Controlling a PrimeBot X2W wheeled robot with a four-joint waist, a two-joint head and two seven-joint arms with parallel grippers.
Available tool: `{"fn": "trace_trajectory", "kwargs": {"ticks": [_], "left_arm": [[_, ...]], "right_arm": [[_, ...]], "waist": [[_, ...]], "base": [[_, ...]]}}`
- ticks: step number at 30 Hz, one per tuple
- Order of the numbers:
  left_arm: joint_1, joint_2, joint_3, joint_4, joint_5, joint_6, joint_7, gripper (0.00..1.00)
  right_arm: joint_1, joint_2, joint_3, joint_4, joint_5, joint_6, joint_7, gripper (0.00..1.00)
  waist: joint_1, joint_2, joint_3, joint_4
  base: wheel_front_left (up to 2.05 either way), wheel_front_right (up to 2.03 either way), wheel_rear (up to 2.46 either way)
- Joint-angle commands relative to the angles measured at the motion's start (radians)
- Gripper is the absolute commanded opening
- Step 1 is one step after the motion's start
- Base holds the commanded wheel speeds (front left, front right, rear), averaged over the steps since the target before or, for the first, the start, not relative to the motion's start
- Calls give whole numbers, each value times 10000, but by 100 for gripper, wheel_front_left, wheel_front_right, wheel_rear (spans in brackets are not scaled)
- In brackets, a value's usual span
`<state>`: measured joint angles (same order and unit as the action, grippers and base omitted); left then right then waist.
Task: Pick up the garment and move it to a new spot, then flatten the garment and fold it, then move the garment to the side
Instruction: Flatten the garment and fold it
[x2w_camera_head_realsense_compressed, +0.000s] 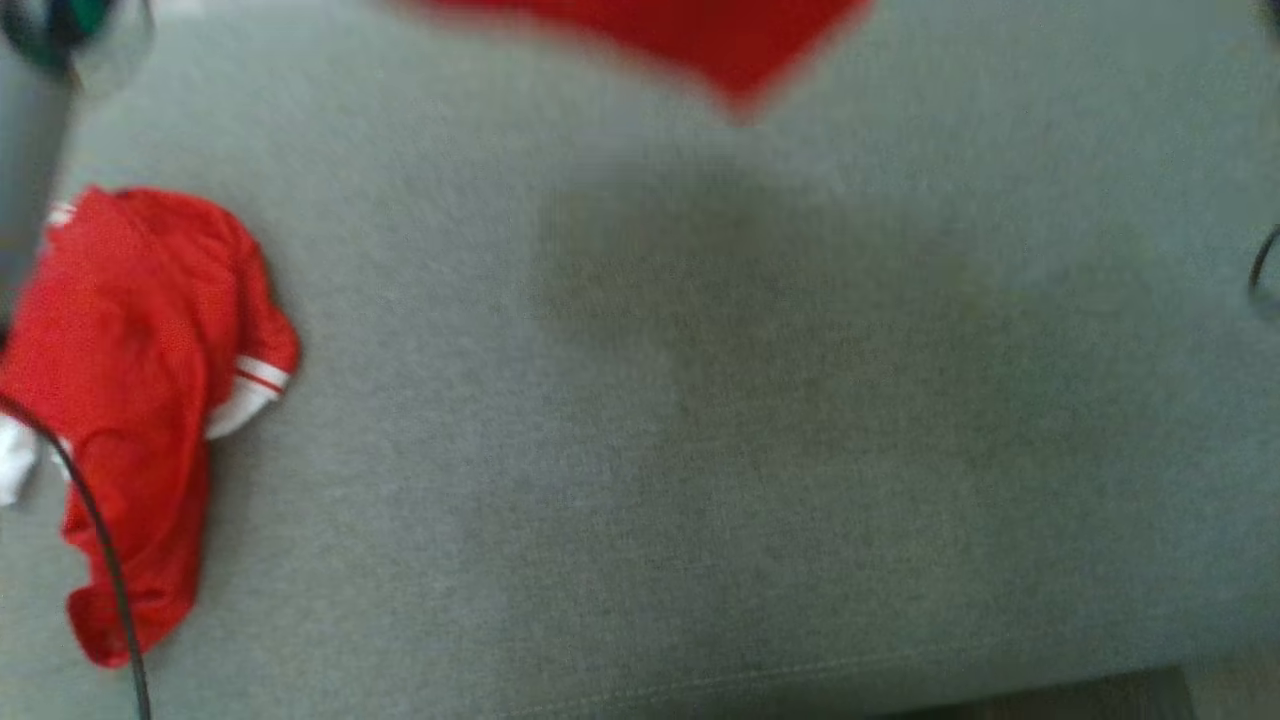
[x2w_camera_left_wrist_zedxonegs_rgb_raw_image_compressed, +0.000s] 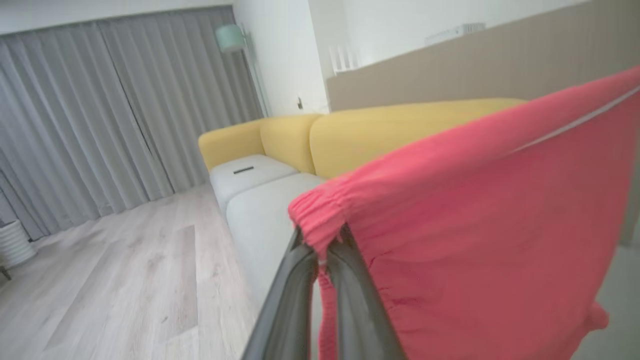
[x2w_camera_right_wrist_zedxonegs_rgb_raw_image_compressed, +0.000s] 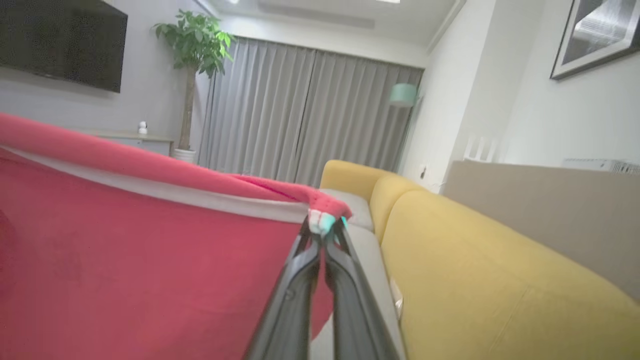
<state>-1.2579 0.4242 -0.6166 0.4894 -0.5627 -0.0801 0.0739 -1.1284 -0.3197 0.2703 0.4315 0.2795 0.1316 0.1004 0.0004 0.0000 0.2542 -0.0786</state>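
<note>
L gripper (x2w_camera_left_wrist_zedxonegs_rgb_raw_image_compressed: 321, 245) clamped tight on red garment (x2w_camera_left_wrist_zedxonegs_rgb_raw_image_compressed: 475, 240) at gathered hem; R gripper (x2w_camera_right_wrist_zedxonegs_rgb_raw_image_compressed: 324, 229) pinched shut on opposite corner. Cloth stretched btw both, above grey sofa seat (x2w_camera_head_realsense_compressed: 700, 450). 2nd red shirt (x2w_camera_head_realsense_compressed: 140, 400) crumpled at seat's left.

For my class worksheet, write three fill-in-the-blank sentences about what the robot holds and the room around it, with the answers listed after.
The left gripper and right gripper have jaws shut on a held garment coloured ____.
The sofa back is ____.
A second garment lies at the head view's ____ edge.
Missing words: red; yellow; left.
</note>
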Motion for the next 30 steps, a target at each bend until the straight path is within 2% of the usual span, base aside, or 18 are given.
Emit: {"fn": "trace_trajectory", "kwargs": {"ticks": [1,4,7,12,17,23,30], "left_arm": [[-1083,239,586,395,246,32,-507,0],[-1889,-149,594,1361,509,25,-1427,0],[-1941,-638,603,2308,398,-45,-2202,0],[-1178,-1194,336,3285,146,-276,-2787,0],[529,-1596,-320,3950,-44,-454,-3112,0],[2828,-1667,-1441,3816,-344,-500,-3256,0],[4643,-1242,-2544,2994,-606,-504,-3305,0]], "right_arm": [[-817,116,-203,459,-292,-9,-682,0],[-1623,247,-367,1677,-860,-9,-1703,0],[-1589,464,-410,2876,-1034,-9,-2358,0],[-806,613,90,4109,-913,-9,-2806,0],[594,532,1212,5026,-348,-9,-2863,0],[2076,-237,2731,5060,639,-9,-2601,0],[3637,-1720,4366,4008,1998,-9,-2016,0]], "waist": [[-4,0,996,-249],[-4,0,1212,-231],[-4,0,1224,-192],[-4,0,1107,-124],[-4,0,786,-46],[-4,0,117,109],[-4,0,-809,350]], "base": [[0,0,0],[0,0,0],[0,0,0],[0,0,0],[0,0,0],[0,0,0],[0,0,0]]}}
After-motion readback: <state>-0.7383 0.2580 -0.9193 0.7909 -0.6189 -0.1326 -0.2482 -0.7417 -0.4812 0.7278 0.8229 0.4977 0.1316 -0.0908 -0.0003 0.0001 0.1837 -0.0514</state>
